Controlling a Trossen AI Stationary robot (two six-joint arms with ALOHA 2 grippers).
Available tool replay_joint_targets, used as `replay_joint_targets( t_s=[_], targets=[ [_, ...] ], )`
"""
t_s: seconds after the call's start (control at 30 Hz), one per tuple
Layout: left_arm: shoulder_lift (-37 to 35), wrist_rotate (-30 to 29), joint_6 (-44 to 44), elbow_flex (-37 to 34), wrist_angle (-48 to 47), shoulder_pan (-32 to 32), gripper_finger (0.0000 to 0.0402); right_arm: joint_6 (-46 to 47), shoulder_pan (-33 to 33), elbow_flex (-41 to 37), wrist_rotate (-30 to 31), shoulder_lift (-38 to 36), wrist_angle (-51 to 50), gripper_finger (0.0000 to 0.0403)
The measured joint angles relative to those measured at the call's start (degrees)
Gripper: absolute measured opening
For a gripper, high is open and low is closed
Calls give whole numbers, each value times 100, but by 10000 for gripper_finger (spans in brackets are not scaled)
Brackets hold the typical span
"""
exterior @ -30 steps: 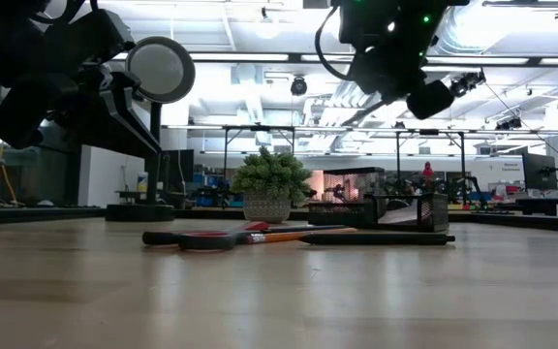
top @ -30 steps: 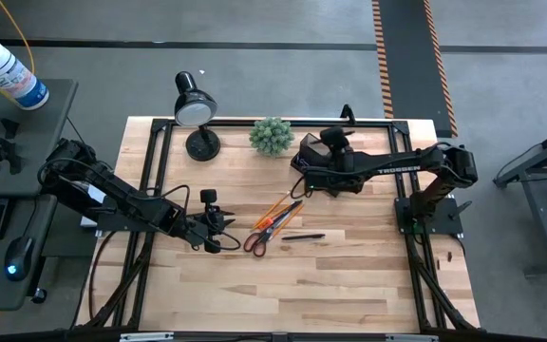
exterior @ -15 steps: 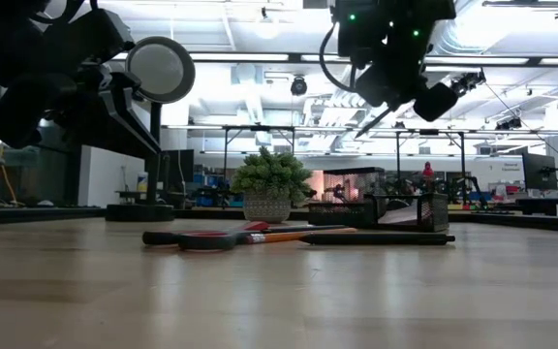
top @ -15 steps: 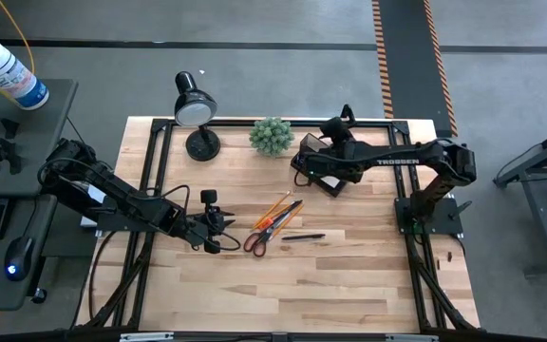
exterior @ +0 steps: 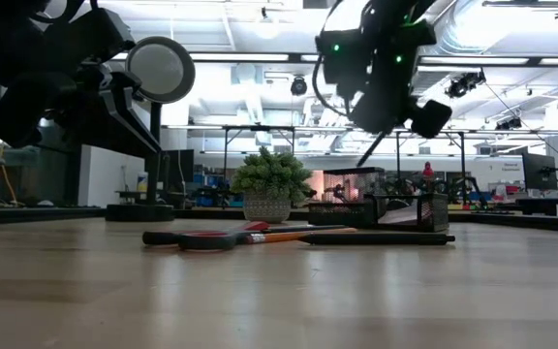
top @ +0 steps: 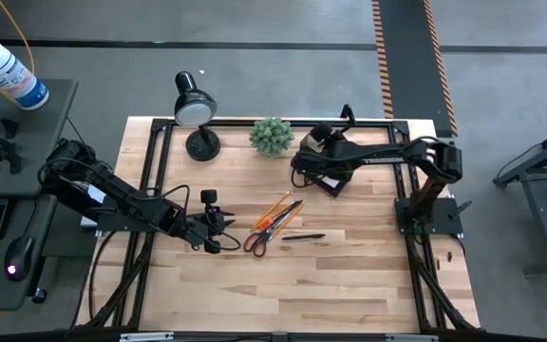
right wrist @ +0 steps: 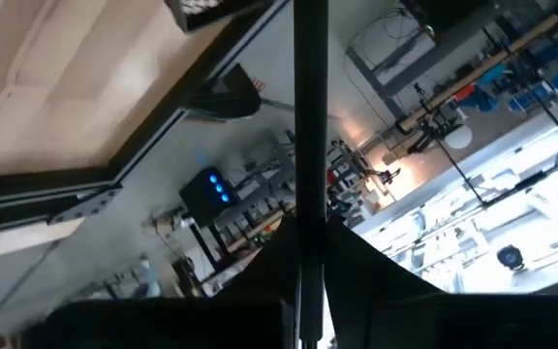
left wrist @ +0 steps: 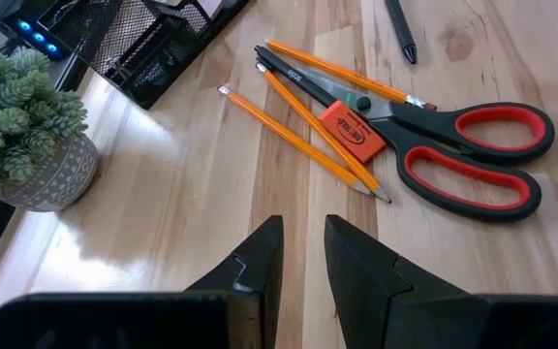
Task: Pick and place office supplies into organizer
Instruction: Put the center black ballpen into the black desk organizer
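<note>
The dark mesh organizer stands at the table's far middle and also shows in the low view and the left wrist view. My right gripper hovers over it, shut on a thin dark pen that slants down toward it. The red-and-black-handled scissors, orange pencils, a small orange block and dark pens lie flat on the wood. My left gripper hangs low just left of the scissors, open by a narrow gap and touching nothing. My right gripper pinches the dark pen between its two fingers. The pen's shaft runs crosswise to the fingers. It is lifted clear of the table, and in the low view it slants downward above the organizer.
A black desk lamp and a green plant ball in a pot stand along the far edge, left of the organizer. Bare wood fills the near half of the table. A dark frame rail borders the tabletop.
My right gripper has drawn toward the table's far edge above the organizer and tipped, so the pen now points down at a slant. The right arm's elbow has folded back toward its base. The left arm and the things on the table have kept still.
</note>
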Motion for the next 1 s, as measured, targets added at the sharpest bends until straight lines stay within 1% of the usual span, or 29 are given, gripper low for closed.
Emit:
replay_joint_targets(
  t_s=[0.3, 0.47, 0.6, 0.77, 1.0],
  targets=[
    [-1, 0, 6, 0, 0, -1, 67, -131, -25, -2, -35, 344, 1, 21],
    [1, 0, 16, 0, -2, -1, 67, -449, -36, -2, -84, 344, 255, 21],
    [-1, 0, 15, 0, -2, -1, 67, -779, -48, -2, -286, 344, 349, 25],
    [-1, 0, 14, 0, -2, -1, 67, -836, -52, -2, -350, 344, 385, 41],
    [-1, 0, 14, 0, -4, -1, 67, -875, -50, -2, -498, 344, 379, 84]
  ],
)
